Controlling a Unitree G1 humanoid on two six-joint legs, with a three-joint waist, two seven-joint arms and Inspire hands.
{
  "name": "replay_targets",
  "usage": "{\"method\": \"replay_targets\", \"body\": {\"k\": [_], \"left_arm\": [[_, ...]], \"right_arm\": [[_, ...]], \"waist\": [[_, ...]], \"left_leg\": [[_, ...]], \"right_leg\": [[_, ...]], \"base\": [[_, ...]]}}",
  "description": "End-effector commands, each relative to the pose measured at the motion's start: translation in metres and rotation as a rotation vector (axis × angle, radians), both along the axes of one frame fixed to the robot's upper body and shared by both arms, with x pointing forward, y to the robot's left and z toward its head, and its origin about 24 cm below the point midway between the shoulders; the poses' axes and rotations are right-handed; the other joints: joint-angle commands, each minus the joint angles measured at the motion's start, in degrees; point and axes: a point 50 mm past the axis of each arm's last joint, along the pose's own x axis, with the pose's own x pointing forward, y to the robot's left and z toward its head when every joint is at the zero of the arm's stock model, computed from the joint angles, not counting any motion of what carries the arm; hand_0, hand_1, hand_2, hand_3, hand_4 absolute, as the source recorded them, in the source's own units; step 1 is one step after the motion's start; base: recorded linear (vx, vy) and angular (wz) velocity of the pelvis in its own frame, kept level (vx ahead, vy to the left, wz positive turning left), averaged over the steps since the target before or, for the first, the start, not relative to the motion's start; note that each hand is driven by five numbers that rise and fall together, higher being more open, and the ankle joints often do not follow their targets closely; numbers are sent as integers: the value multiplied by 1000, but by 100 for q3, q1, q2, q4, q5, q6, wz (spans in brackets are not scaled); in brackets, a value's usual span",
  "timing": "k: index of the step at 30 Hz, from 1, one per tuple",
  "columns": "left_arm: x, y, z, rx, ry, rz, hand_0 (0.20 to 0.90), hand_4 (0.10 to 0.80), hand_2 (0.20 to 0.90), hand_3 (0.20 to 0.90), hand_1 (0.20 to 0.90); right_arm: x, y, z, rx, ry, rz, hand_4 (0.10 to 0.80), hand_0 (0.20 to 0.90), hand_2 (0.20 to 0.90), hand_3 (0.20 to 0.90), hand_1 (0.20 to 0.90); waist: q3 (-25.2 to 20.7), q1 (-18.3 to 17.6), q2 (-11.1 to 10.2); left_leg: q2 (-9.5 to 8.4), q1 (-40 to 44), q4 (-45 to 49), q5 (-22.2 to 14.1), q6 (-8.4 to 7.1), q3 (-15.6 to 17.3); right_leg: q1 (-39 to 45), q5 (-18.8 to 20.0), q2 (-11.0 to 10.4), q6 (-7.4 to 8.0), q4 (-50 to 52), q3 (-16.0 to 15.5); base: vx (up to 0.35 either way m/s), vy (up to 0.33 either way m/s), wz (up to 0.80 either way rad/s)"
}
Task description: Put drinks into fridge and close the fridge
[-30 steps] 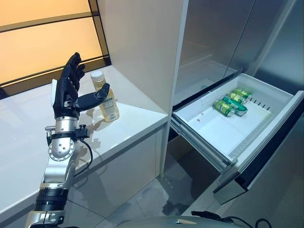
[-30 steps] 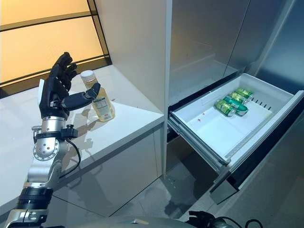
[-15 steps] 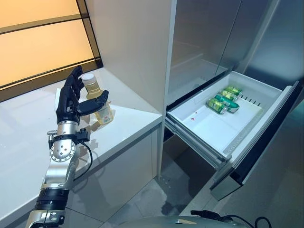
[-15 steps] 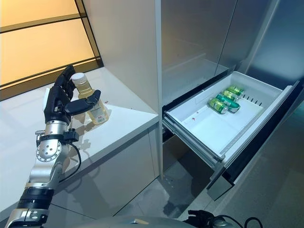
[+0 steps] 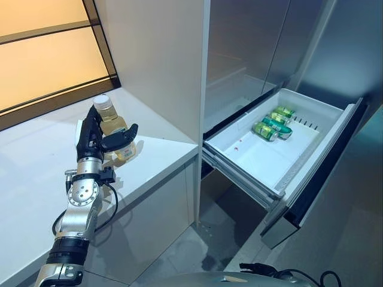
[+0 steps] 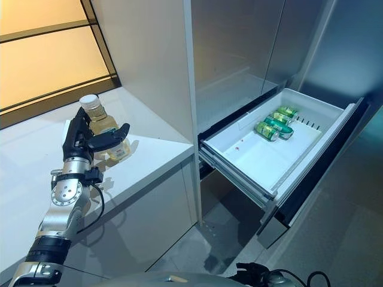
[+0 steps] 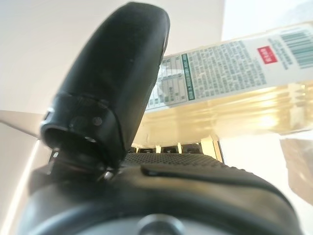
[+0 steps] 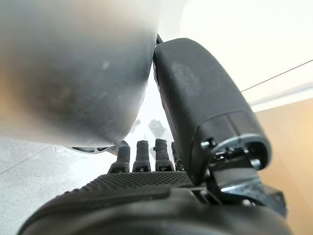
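A bottle of pale yellow drink with a white cap stands on the white counter. My left hand is at it, the straight fingers behind it and the thumb across its front. In the left wrist view the thumb lies against the bottle's label. The fridge's white drawer is pulled out at the right, with green cans lying at its back. My right hand shows with relaxed fingers and holds nothing.
A tall white panel stands between the counter and the grey fridge doors. The open drawer's dark front juts out over the grey floor. An orange wall runs behind the counter.
My left hand has closed in on the bottle, so that the thumb now crosses its front. The whole picture has shifted as the camera moved.
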Motion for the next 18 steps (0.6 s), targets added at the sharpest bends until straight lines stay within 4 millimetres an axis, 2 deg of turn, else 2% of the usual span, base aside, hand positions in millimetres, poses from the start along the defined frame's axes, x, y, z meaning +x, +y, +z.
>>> {"method": "replay_targets", "body": {"k": [1,8,9,10,11,12,18], "left_arm": [[13,3,55,26,-246,9,900,800,900,900,900],[13,6,57,0,-279,35,900,800,900,900,900],[12,6,58,-9,-292,33,771,649,771,749,771],[12,6,59,-18,-304,32,554,396,554,496,554],[11,5,60,-30,-318,34,488,320,488,420,488],[10,5,61,-36,-323,34,300,100,300,200,300],[9,1,62,-50,-345,23,300,100,300,200,300]], "right_arm": [[-4,5,-1,15,29,79,800,900,900,900,900],[-5,3,-1,17,30,88,800,900,900,900,900],[-5,3,-1,17,31,88,800,900,900,900,900],[-5,3,-1,17,31,89,800,900,900,900,900],[-5,3,-1,17,30,89,800,900,900,900,900],[-6,3,-1,17,31,90,800,900,900,900,900],[-6,5,-1,19,26,91,800,900,900,900,900]], "waist": [[-133,-70,-97],[-133,-111,-120],[-136,-110,-125],[-133,-110,-128],[-129,-109,-131],[-130,-109,-134],[-127,-98,-146]], "left_leg": [[-201,72,37,-378,231,778],[-200,81,37,-390,234,813],[-201,79,37,-391,234,814],[-199,78,37,-393,233,815],[-195,80,37,-394,231,814],[-193,81,37,-396,231,815],[-197,82,37,-396,229,792]], "right_leg": [[152,-397,78,8,321,457],[149,-396,87,13,318,486],[150,-395,89,12,313,487],[147,-394,90,11,314,488],[147,-397,89,10,316,488],[146,-400,90,8,320,488],[160,-399,104,-5,305,491]], "base": [[0,0,0],[0,-1,0],[-2,-4,-3],[0,0,0],[0,0,0],[0,0,0],[0,0,0]]}}
